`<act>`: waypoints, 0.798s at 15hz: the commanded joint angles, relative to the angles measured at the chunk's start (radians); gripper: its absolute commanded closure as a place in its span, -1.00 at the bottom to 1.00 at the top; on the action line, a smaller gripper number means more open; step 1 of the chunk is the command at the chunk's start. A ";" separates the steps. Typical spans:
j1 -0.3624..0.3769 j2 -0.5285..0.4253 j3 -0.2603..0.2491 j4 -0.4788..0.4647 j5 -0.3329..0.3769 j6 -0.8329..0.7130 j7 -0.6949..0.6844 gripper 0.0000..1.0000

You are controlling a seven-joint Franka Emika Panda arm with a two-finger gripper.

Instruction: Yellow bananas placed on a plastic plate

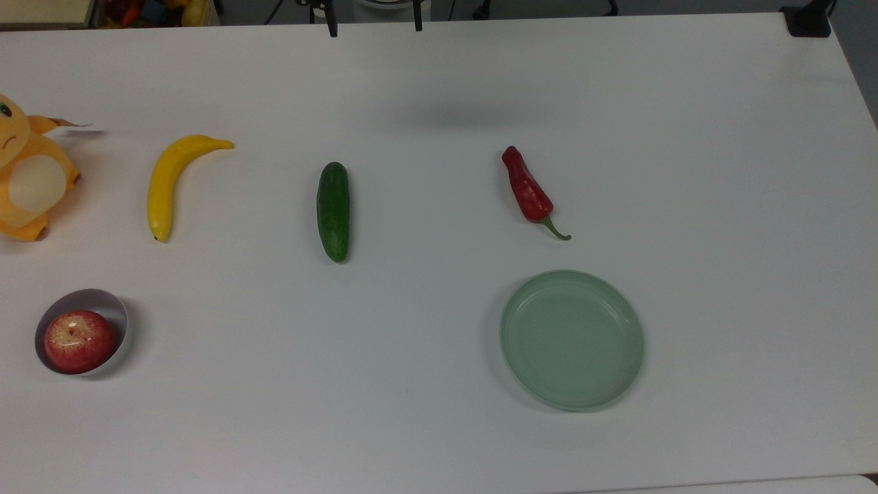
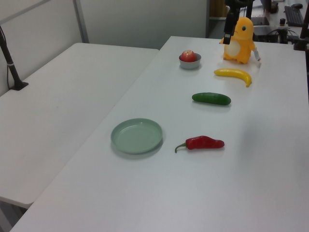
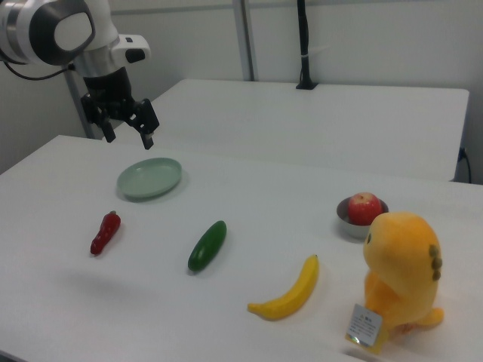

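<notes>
- Yellow is your target colour: the banana (image 1: 169,182) lies flat on the white table (image 1: 439,425) in the left part of the top view, its thin stem end up and to the right, its dark tip down.
- You will find the banana (image 3: 290,292) low and centre in the right view, and in the upper right of the left view (image 2: 234,75).
- Your plastic plate (image 1: 571,339), pale green with a low rim, sits in the lower right of the top view, with nothing in it and well apart from the banana.
- Between the two you have a dark-green cucumber (image 1: 333,210) near the top view's centre and a red pepper (image 1: 527,189) just above the plate.
- At the top view's left edge stands an orange plush toy (image 1: 26,175); below it a small grey bowl (image 1: 113,309) holds a red apple (image 1: 79,340).
- Your gripper (image 3: 130,136) hangs in the upper left of the right view, above the table and on the near side of the plate (image 3: 149,178).
- Its two fingers (image 3: 147,138) stand apart and hold nothing.
- In the top view, two dark fingertips (image 1: 332,27) show at the top edge, clear of every object.
</notes>
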State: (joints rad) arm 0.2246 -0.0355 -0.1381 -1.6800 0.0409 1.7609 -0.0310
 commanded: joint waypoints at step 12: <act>0.009 -0.026 -0.005 -0.017 -0.010 -0.070 -0.029 -1.00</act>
State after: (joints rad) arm 0.2246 -0.0449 -0.1381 -1.6814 0.0409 1.7460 -0.0327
